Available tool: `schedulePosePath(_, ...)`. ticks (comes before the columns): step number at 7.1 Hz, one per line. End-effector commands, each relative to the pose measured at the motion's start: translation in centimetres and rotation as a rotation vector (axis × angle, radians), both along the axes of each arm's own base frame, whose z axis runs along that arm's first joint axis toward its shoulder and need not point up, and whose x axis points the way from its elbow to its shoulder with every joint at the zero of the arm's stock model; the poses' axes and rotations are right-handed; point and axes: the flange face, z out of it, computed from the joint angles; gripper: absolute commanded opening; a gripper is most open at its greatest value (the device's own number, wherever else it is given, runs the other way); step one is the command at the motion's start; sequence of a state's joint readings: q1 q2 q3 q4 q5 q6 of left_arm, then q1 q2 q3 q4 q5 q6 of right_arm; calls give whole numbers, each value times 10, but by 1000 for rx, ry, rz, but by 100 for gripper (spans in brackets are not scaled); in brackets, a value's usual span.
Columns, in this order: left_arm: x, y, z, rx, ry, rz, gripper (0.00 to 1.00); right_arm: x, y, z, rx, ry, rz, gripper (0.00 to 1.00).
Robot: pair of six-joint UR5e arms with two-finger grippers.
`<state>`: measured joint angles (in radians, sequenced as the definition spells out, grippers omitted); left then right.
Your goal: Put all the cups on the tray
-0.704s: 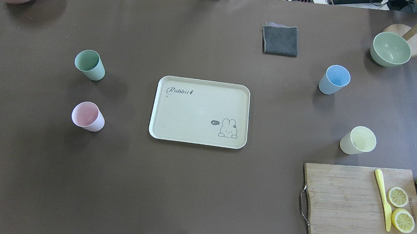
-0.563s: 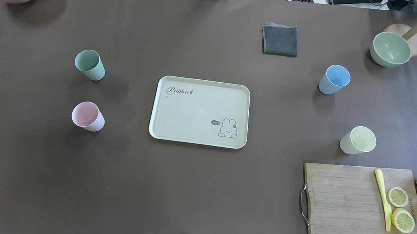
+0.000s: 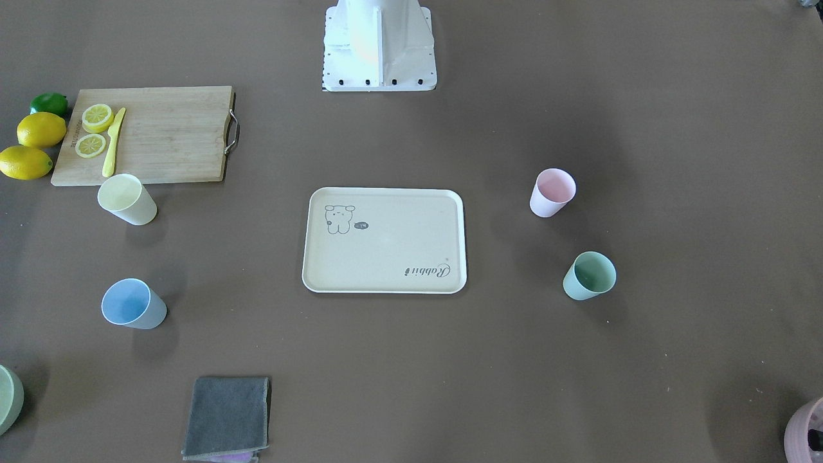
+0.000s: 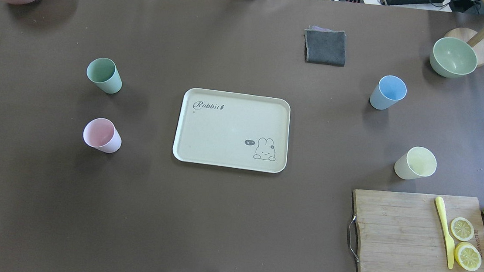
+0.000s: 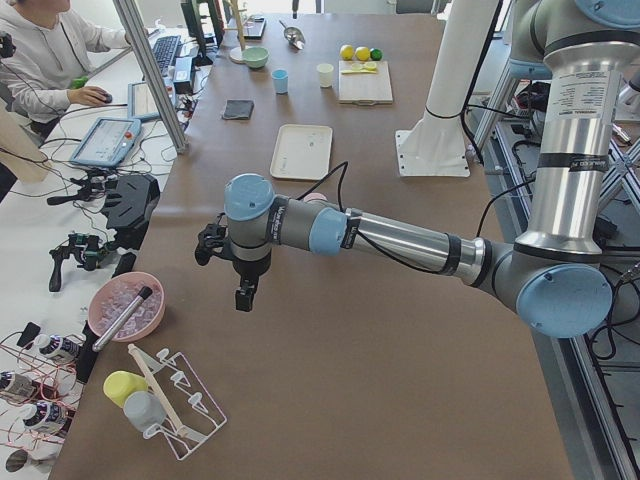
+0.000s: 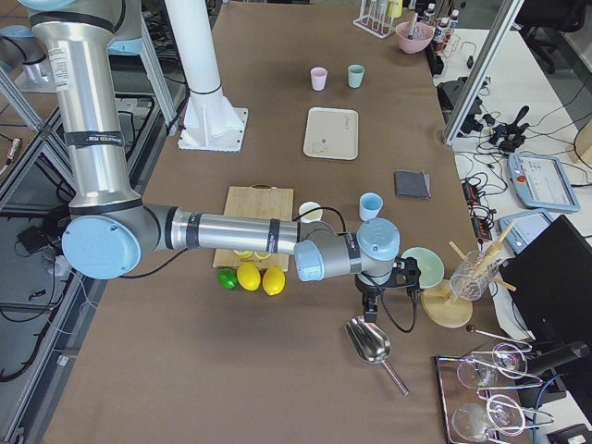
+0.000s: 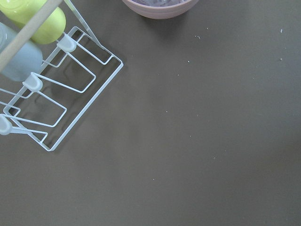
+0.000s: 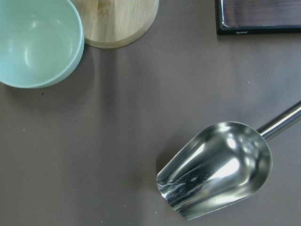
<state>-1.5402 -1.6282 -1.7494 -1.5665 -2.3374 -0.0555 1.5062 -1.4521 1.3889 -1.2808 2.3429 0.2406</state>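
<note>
Unchanged since earlier: four pastel plastic cups [image 4: 102, 135] on desk [image 4: 234, 227], none on flat cream rectangular tray [image 4: 225, 128]. Left hand [image 5: 243, 296], right hand [image 6: 371, 308] far off; openness indiscernible.

The bench [image 4: 234, 223] was covered with a smooth, matt brown sheet. The pale yellow cup [image 4: 415, 163], pale pink cup [image 4: 102, 135], light blue cup [image 4: 387, 92] and mint green cup [image 4: 104, 75] looked like matt plastic, as did the cream tray [image 4: 225, 130]. The cutting board [image 4: 395, 241] was grained wood with a metal handle [image 4: 350, 237]. The grey cloth [image 4: 325, 47] looked soft and napped. The scoop [image 8: 218, 169] was polished, mirror-bright metal. The pale green bowl [image 8: 33, 42] had a dull satin surface. The rack [image 7: 61, 99] was white-coated wire.
</note>
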Motion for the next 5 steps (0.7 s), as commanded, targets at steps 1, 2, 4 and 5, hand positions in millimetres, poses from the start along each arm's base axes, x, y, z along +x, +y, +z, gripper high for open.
schedulePosePath(1,15,0,-4,11,15,28,97,-19,7,-2,-15,-113,-41,100)
schedulePosePath(2,16,0,-6,16,15,30,97,-22,6,-10,-4,-125,-47,100)
schedulePosePath(4,25,-5,-14,32,18,43,97,-40,3,-38,53,-122,-77,100)
schedulePosePath(5,35,-4,-27,73,21,63,97,-54,4,-56,46,-136,-70,100)
